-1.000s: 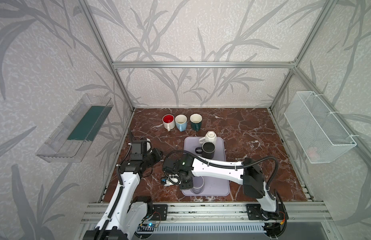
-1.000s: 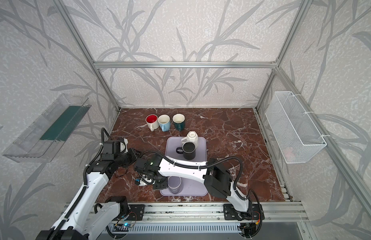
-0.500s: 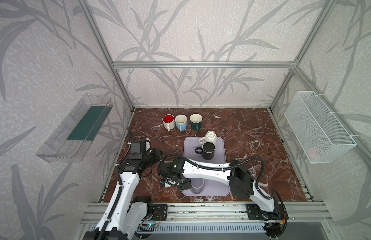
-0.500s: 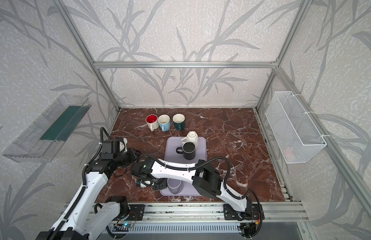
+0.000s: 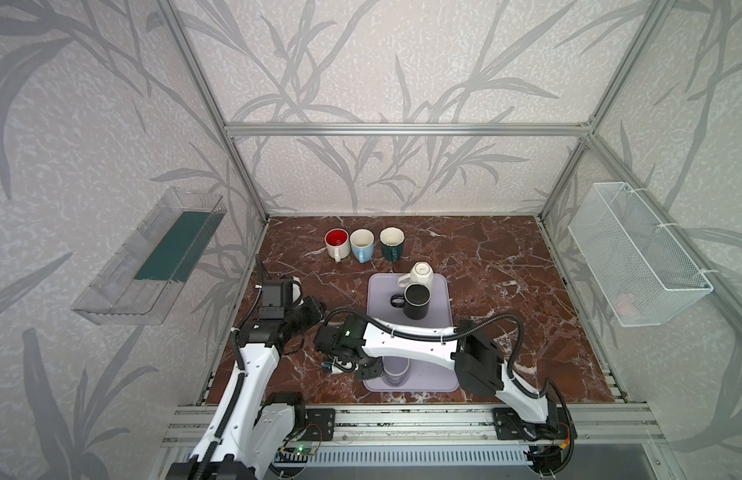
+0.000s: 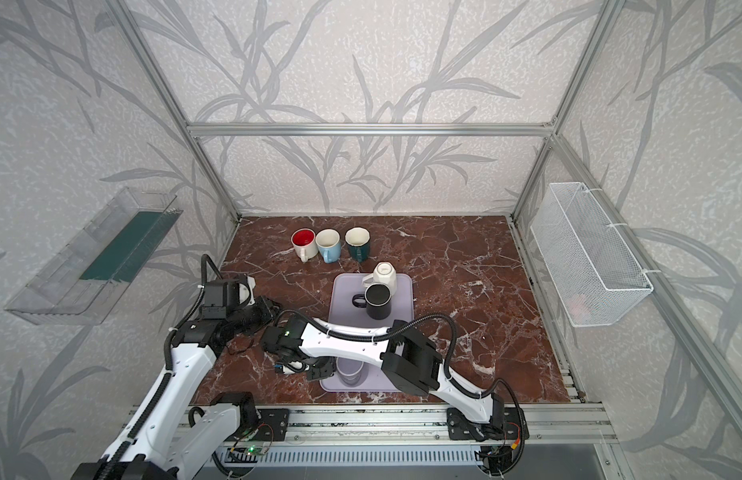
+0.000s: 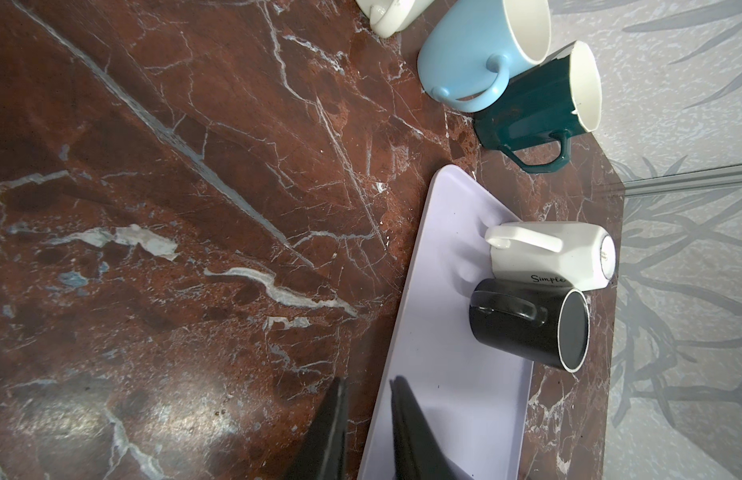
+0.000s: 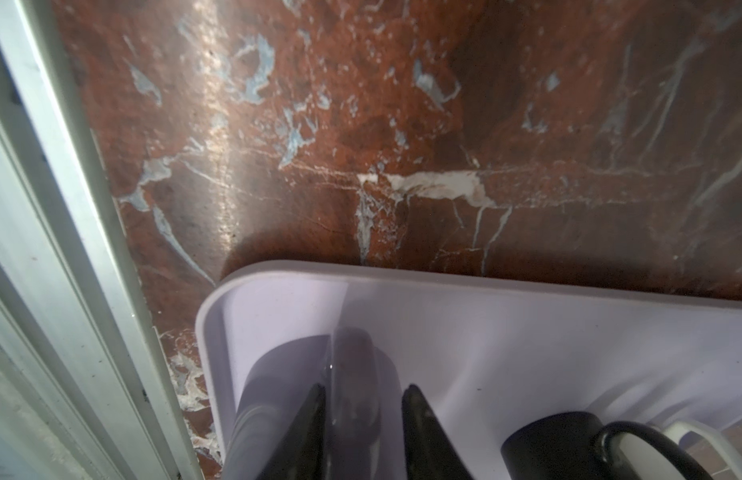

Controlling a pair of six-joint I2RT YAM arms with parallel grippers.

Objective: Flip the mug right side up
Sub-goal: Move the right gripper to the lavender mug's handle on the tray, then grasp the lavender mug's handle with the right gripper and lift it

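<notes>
The lilac mug (image 5: 396,372) is straddled, apparently at its handle, by the right gripper (image 8: 363,388); whether pinched cannot be told. The left gripper (image 7: 368,382) is seen nearly closed, empty.

Left arm (image 5: 253,365) bent at the elbow; left hand (image 7: 367,386) tilted down, fingers almost together and empty. Right arm (image 5: 406,345) stretched low across the middle; right hand (image 8: 363,390) angled down, near the left hand on its base side, fingers parted.

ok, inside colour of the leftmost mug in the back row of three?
Red inside the white ceramic mug; clearest in a top view.
</notes>
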